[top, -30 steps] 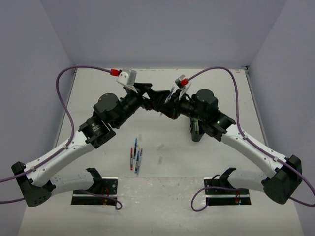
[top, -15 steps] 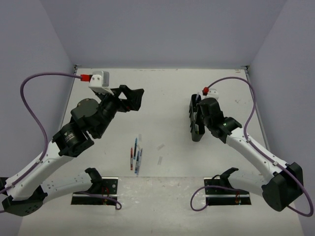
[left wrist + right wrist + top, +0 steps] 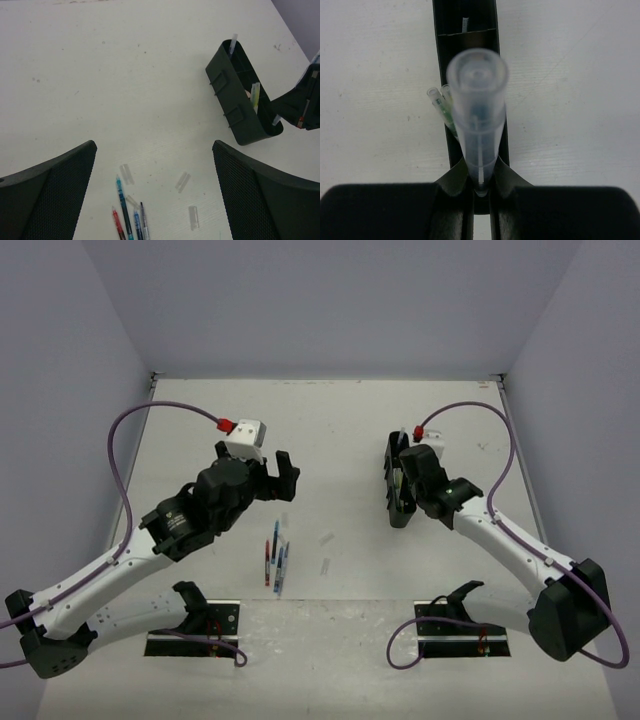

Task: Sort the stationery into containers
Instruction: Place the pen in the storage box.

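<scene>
Nearest the arm bases, on the white surface point(image 3: 200, 440): loose cluster of pens point(image 3: 275, 560), lying roughly parallel, made up of a teal pen point(image 3: 122, 202), red pen point(image 3: 118, 227), blue pen point(image 3: 137, 224) and dark pen point(image 3: 143, 220).

Just beyond and to the right of the cluster: a few small clear plastic pieces point(image 3: 183, 182), scattered, apart from one another.

Left jaws: hovering above the surface just beyond the cluster, spread fully wide, holding nothing.

Right jaws: over the near end of the tray, closed almost fully on a clear-barrelled pen point(image 3: 477, 115), pinched around its middle, one end pointing up toward the wrist camera.

Black organiser tray point(image 3: 235, 107): well to the right of the cluster, set lengthwise near to far, divided into compartments. Middle compartment: two yellow-green pens point(image 3: 442, 105), leaning together. Far end: one clear pen point(image 3: 233, 42), sticking up above the rim.
</scene>
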Robot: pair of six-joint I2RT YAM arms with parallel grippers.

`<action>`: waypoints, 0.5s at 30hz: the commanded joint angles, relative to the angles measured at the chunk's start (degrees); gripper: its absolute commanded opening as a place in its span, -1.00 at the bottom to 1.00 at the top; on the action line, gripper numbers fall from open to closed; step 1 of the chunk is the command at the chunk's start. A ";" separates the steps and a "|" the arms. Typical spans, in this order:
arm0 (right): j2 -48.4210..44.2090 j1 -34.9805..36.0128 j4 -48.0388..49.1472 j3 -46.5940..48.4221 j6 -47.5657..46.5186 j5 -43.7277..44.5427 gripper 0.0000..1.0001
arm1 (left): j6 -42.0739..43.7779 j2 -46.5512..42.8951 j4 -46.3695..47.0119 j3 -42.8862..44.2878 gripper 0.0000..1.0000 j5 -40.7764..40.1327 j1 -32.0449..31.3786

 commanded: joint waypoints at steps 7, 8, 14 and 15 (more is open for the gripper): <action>-1.33 -0.18 2.39 -1.90 1.41 -0.97 -0.45 | -0.74 -2.35 -3.82 -0.78 1.00 -3.11 -0.04; -1.54 -0.18 2.29 -1.89 1.33 -1.14 -0.39 | -0.74 -2.47 -4.23 -0.82 1.00 -3.21 -0.08; -4.33 -0.13 0.13 0.32 0.01 -0.61 -0.33 | -3.22 -3.05 -10.46 -1.04 1.00 -8.96 0.00; -4.95 -0.08 -0.54 1.10 -0.16 -0.65 -0.33 | -3.84 -3.16 -11.38 -1.24 1.00 -9.70 0.01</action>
